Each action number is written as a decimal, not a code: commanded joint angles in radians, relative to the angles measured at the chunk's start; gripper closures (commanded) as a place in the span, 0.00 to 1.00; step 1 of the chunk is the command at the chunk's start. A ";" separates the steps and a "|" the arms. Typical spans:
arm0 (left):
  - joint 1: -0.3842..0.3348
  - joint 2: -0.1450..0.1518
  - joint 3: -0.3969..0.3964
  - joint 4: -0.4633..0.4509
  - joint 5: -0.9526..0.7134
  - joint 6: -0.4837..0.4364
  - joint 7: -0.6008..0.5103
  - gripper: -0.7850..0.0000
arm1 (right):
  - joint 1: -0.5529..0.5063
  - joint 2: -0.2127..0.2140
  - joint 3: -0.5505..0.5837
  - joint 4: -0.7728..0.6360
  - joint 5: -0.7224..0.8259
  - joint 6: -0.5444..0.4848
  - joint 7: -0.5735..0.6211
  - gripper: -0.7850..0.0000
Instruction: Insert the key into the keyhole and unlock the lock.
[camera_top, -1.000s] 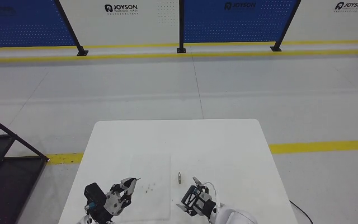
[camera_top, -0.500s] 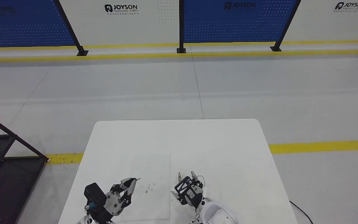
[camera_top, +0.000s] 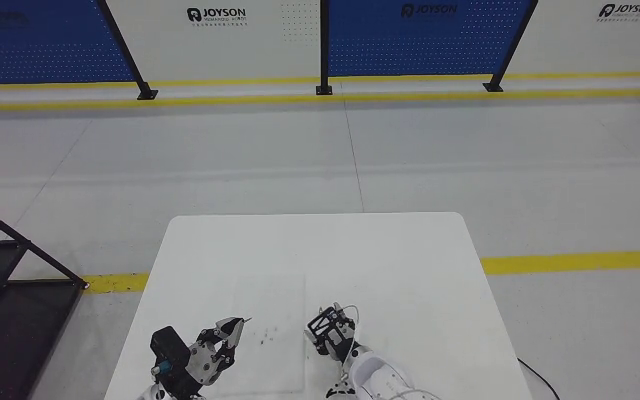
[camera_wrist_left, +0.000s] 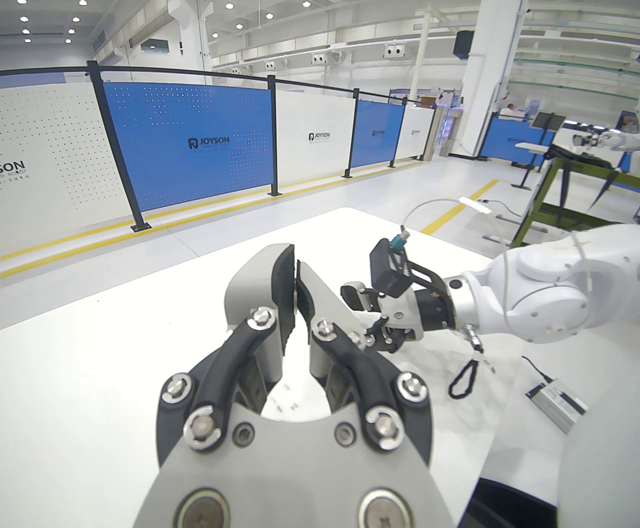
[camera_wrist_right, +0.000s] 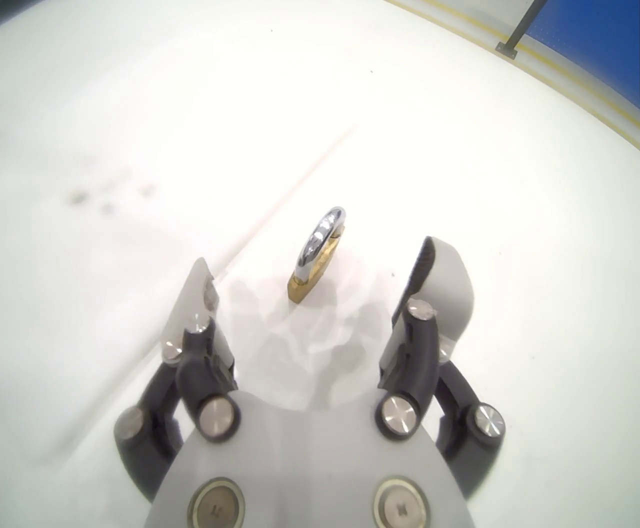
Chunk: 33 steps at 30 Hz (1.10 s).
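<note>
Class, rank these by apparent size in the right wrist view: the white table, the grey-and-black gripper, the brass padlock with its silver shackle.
1. white table
2. right gripper, enlarged by nearness to the camera
3. brass padlock, clearly smallest

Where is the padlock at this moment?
In the right wrist view, the padlock stands on edge on the white table, framed between the open fingers of the right gripper, beside the edge of the thin mat.
</note>
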 joint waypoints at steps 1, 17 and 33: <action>0.000 0.000 0.000 0.000 0.000 0.000 0.000 1.00 | 0.007 -0.003 -0.001 0.011 0.008 0.000 -0.005 0.52; 0.000 0.000 0.000 0.000 0.000 0.000 0.000 1.00 | 0.023 -0.020 -0.003 0.043 0.048 -0.005 -0.043 1.00; -0.069 -0.003 0.071 0.038 -0.041 -0.085 0.111 1.00 | -0.145 0.047 0.273 -0.232 0.407 -0.424 -0.237 1.00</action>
